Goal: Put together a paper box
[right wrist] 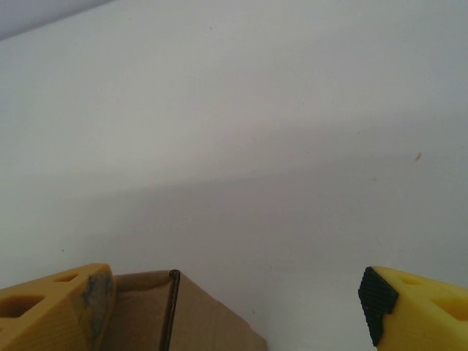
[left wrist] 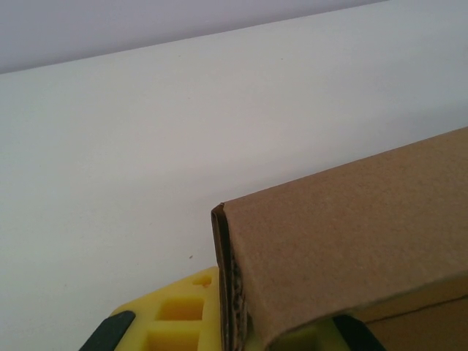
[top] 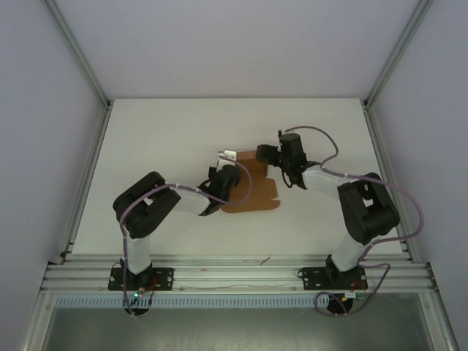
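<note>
**Paper box mid-table: L gripper pinching its folded edge, R gripper wide open beside it**

Watching remotely on the overhead cam, I see a white table [top: 161,139] inside a pale-walled enclosure. An aluminium rail [top: 234,272] runs along the near edge, where both arms are bolted. The paper box [top: 257,191] is plain brown cardboard and lies approx mid-table, btwn the two grippers. Its near part lies flat on the surface w/ a notched right edge. Its far-left part looks folded up.

The L arm [top: 146,208] rises from its base at bottom left, bends at the elbow and reaches in toward centre. The L gripper [top: 231,175] sits over the box's left side.

On the L wrist cam a folded cardboard wall stands at bottom centre. Its corrugated raw edge faces me, and a brown panel runs off to the right. The yellow L fingers [left wrist: 172,314] stand close together, one on each side of that fold, w/ cardboard filling the gap. That is a narrow grip, closed on the box.

The R arm [top: 365,208] comes from bottom right, elbow out, and reaches toward centre. The R gripper [top: 274,155] is at the box's far-right corner.

On the R wrist cam the yellow R fingers [right wrist: 55,303] sit far apart at the bottom corners of the picture. The one at picture right has a black pad. The jaws are wide and grip nothing. A cardboard corner w/ a dark upright crease shows just beside the finger at picture left. I can't tell whether it touches that finger. Beyond it is white table w/ a soft shadow band and a small speck [right wrist: 417,156].
</note>
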Tool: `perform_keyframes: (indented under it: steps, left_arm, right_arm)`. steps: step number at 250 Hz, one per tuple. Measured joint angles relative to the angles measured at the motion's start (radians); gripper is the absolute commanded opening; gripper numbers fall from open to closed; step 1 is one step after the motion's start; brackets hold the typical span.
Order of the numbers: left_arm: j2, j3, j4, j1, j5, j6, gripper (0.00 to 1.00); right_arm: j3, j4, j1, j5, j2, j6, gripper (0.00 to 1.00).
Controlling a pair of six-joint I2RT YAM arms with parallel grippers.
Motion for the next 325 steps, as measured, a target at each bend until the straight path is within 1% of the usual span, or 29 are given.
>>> perform_keyframes:
  steps: [11,29,49,93,109,131,139,150,170,208,234,259,283,306,325]
  left_arm:
    - [0.000,0.000,-0.002,0.000,0.000,-0.001,0.16]
    - [0.000,0.000,-0.016,0.000,0.011,-0.002,0.24]
    - [-0.001,-0.010,-0.061,0.000,0.042,-0.013,0.31]
    - [-0.030,-0.021,-0.125,-0.001,0.080,-0.032,0.32]
    - [-0.043,-0.021,-0.126,0.002,0.083,-0.043,0.29]
    - [-0.045,-0.020,-0.135,0.018,0.091,-0.063,0.21]
    - [-0.045,-0.018,-0.140,0.024,0.097,-0.070,0.16]
    - [-0.045,-0.012,-0.143,0.033,0.104,-0.073,0.09]
    - [-0.048,0.005,-0.146,0.044,0.106,-0.087,0.00]
    - [-0.102,0.013,-0.200,0.070,0.123,-0.083,0.00]
    - [-0.182,0.015,-0.256,0.119,0.164,-0.071,0.00]
    - [-0.269,0.042,-0.335,0.176,0.214,-0.016,0.00]
    - [-0.331,0.126,-0.464,0.234,0.291,0.088,0.00]
    - [-0.345,0.280,-0.648,0.286,0.410,0.239,0.00]
    - [-0.344,0.414,-0.837,0.316,0.532,0.400,0.00]
  right_arm:
    - [-0.024,0.044,0.000,-0.001,-0.002,0.006,0.87]
    - [-0.051,0.092,0.000,-0.006,-0.007,0.011,0.87]
    - [-0.061,0.100,0.002,-0.013,-0.018,0.011,0.87]
    - [-0.052,0.061,0.004,-0.046,-0.032,0.014,0.88]
    - [-0.038,0.035,0.006,-0.064,-0.033,0.017,0.89]
    - [-0.016,-0.008,0.006,-0.076,-0.035,0.028,0.93]
    - [-0.010,-0.023,0.007,-0.079,-0.037,0.032,1.00]
    - [-0.003,-0.042,0.009,-0.079,-0.043,0.035,1.00]
    - [0.006,-0.082,0.011,-0.069,-0.068,0.050,1.00]
    - [0.010,-0.125,0.004,-0.001,-0.192,0.084,1.00]
    - [0.010,-0.139,-0.013,0.053,-0.307,0.099,1.00]
    - [-0.004,-0.154,-0.035,0.110,-0.418,0.104,1.00]
    - [-0.030,-0.186,-0.053,0.158,-0.504,0.104,1.00]
    - [-0.046,-0.245,-0.070,0.179,-0.552,0.098,1.00]
    - [-0.045,-0.302,-0.085,0.179,-0.568,0.086,1.00]
